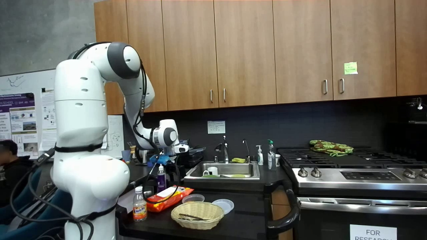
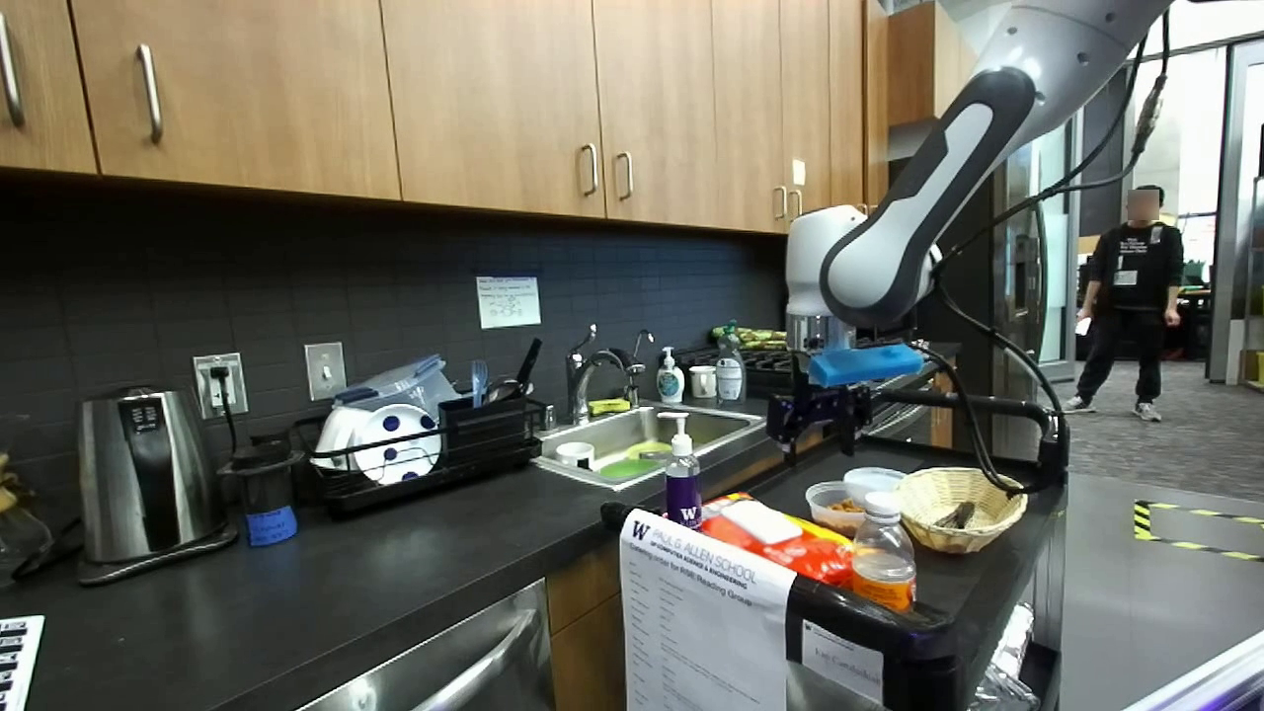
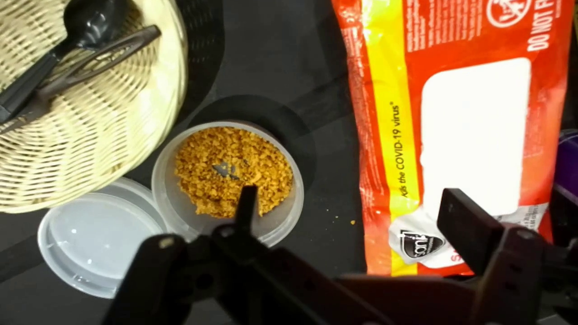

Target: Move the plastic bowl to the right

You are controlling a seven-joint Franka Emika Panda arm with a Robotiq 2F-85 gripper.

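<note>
At the left of your wrist view the woven basket (image 3: 108, 135) is cut off by the top and side, so you see only part of it. In it lie a black spoon (image 3: 97, 22), its handle running out of frame, and just below that a dark brown utensil (image 3: 54, 88) with a looped end; its kind you cannot tell. Below the basket you find a pale dish (image 3: 97, 239), partly hidden by the basket's rim and by the pincer (image 3: 350, 198).

Next, the plastic bowl (image 3: 169, 194) stands on the dark desk (image 3: 275, 58), just beside basket and dish; whether it touches the dish you cannot tell. Among the orange-brown crumbs (image 3: 266, 167) it holds, a grey patch (image 3: 223, 169) is hard to make out. A finger (image 3: 246, 207) hides part of its lower rim.

Your pincer hangs spread wide above the desk, the side of a red packet (image 3: 465, 135) showing in its gap; in both exterior views it is dark against dark and hard to read. That packet runs out at the top, its lower right part behind the other finger (image 3: 469, 230). At the right edge you catch only a slice of a purple bottle (image 3: 568, 167).
</note>
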